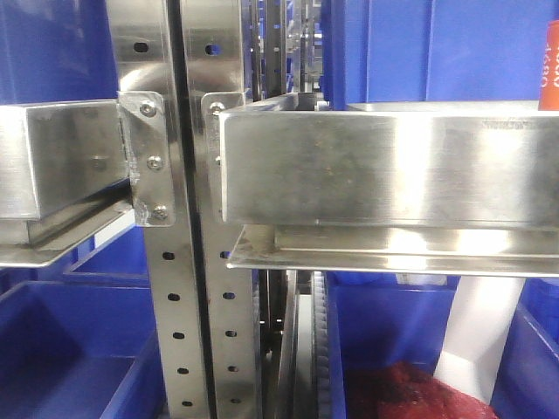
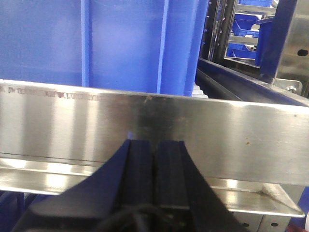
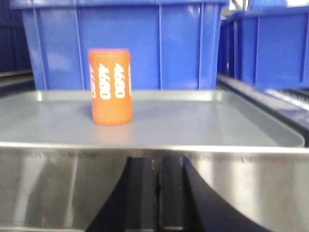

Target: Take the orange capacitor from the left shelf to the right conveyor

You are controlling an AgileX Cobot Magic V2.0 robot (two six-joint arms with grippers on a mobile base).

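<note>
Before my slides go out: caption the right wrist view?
An orange capacitor stands upright on a silver tray before blue bins; right gripper shut below.

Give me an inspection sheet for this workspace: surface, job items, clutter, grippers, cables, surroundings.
Surface: silver tray behind a steel rail of the shelf.
Job's things: capacitor upright on the tray, left of centre in the right wrist view; conveyor not in view.
Clutter: red material and a white piece by a lower bin.
Grippers: left gripper shut, facing a rail; right gripper shut, low in front of the rail, apart from the capacitor.
Cables: a black one by the left gripper's fingers.
Surroundings: blue bins behind the tray.
</note>
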